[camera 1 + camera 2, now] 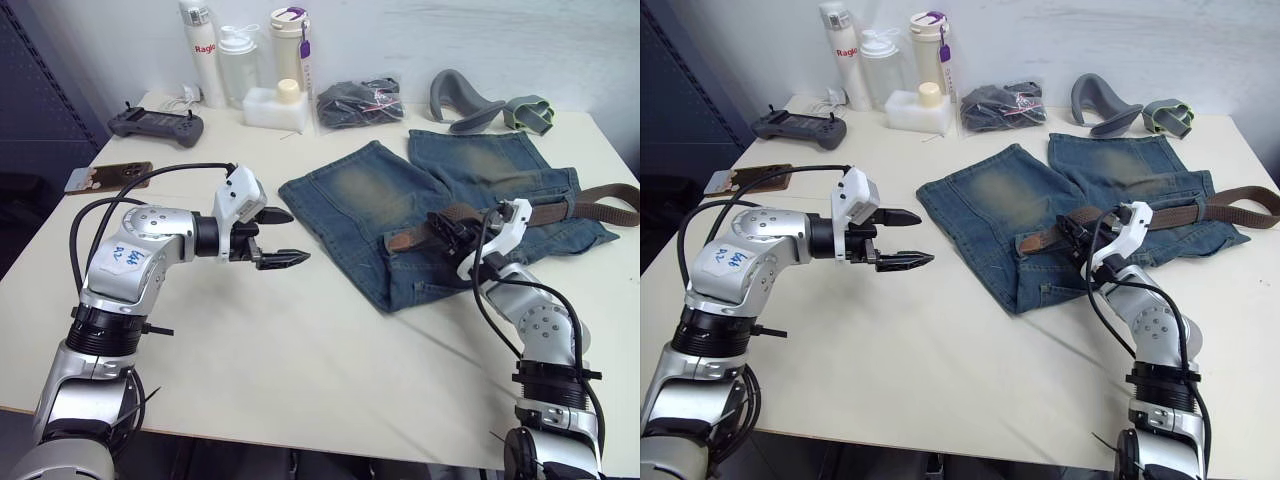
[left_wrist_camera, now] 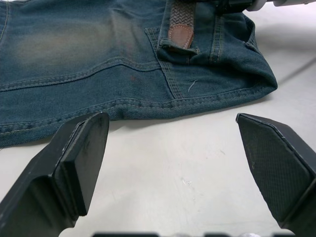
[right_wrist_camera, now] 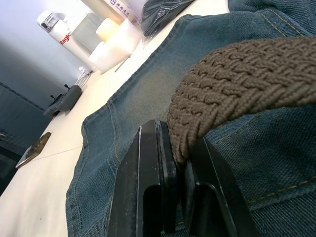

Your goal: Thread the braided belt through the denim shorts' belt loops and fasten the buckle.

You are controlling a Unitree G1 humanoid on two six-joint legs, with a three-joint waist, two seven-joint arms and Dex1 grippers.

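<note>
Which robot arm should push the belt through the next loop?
Probably the right: its tool is shut on the braided belt over the denim shorts. The left tool hangs open beside them, holding nothing.

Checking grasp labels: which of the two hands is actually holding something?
The right hand, shut on the braided belt over the denim shorts. The left hand hangs open above the table, holding nothing.

The shorts are blue denim with faded yellowish patches on both legs. The belt is a dark-brown braid with a plain reddish-brown tip. The desk is cream. The phone is brown.
</note>
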